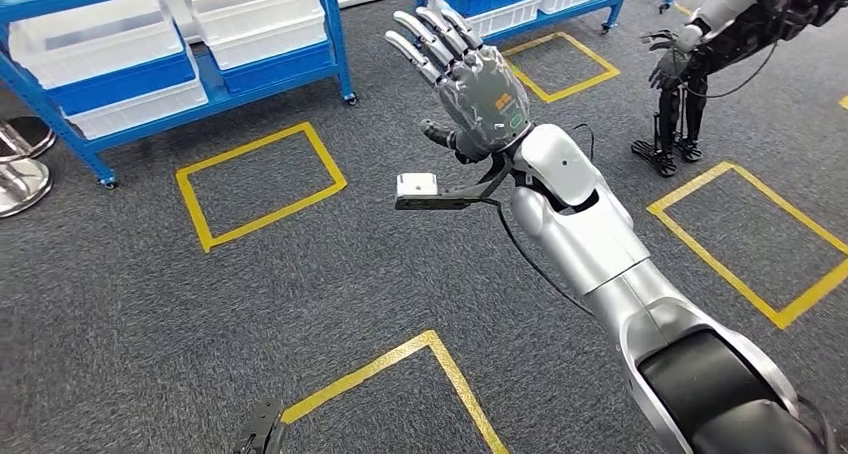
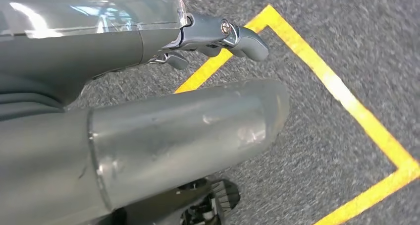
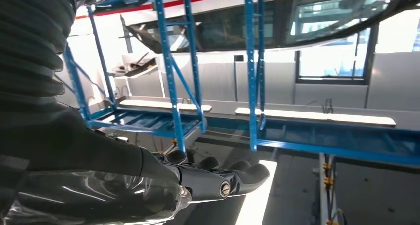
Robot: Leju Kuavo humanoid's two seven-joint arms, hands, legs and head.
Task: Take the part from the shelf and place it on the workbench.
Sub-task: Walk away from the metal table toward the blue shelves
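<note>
My right hand (image 1: pixel 468 74) is raised in front of me over the grey carpet, fingers straight and spread, with nothing in it. In the right wrist view the same hand (image 3: pixel 218 181) reaches out flat towards blue shelf frames (image 3: pixel 174 86). The blue shelf (image 1: pixel 336 34) stands at the far left with white and blue bins (image 1: pixel 255 14) on its levels; I cannot make out a part in them. My left hand (image 2: pixel 168 126) hangs low over the carpet, thumb and fingers (image 2: pixel 242 36) extended, holding nothing.
A second blue shelf (image 1: pixel 520 9) with bins stands at the far centre. Another robot's dark hand and arm (image 1: pixel 700 44) hang at the far right. Yellow tape squares (image 1: pixel 260 184) mark the carpet. A chrome stool base (image 1: pixel 20 179) sits at the left edge.
</note>
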